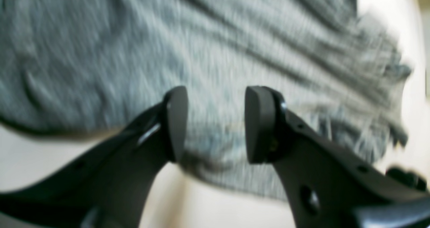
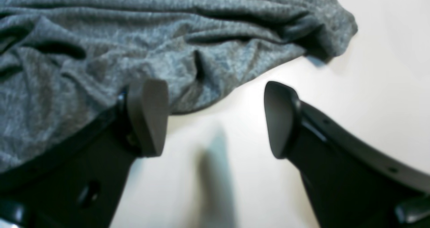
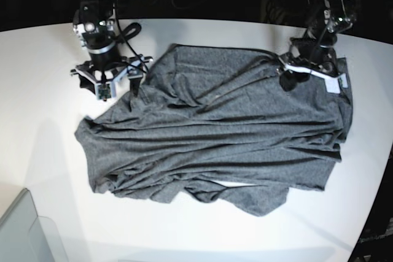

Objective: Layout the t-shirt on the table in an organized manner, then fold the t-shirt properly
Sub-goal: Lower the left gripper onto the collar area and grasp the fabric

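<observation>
While the t-shirt lies spread but heavily wrinkled across the middle of the table, both arms hang over its far edge. In the base view the cloth runs from about nine o'clock, where a bunched end points toward the near-left, to three o'clock, where its edge reaches close to the table's curved rim. A loose flap trails out at roughly five o'clock.

Over the shirt's one-o'clock corner sits the left gripper. Its wrist view, badly blurred, shows the two pads partly apart with a clear gap between them; grey knit fills the background behind that gap, and the table shows pale below. Nothing is pinched between the pads. Whether the tips touch the fabric cannot be told from the blur.

At about ten o'clock in the base view stands the right gripper, just beside the shirt's far-left edge. Its jaws are spread wide. In the wrist view one pad overlaps the hem of the cloth, the other pad stands over bare white tabletop, and the gap between them holds nothing.

A translucent grey bin corner shows at seven o'clock, well apart from the shirt.
</observation>
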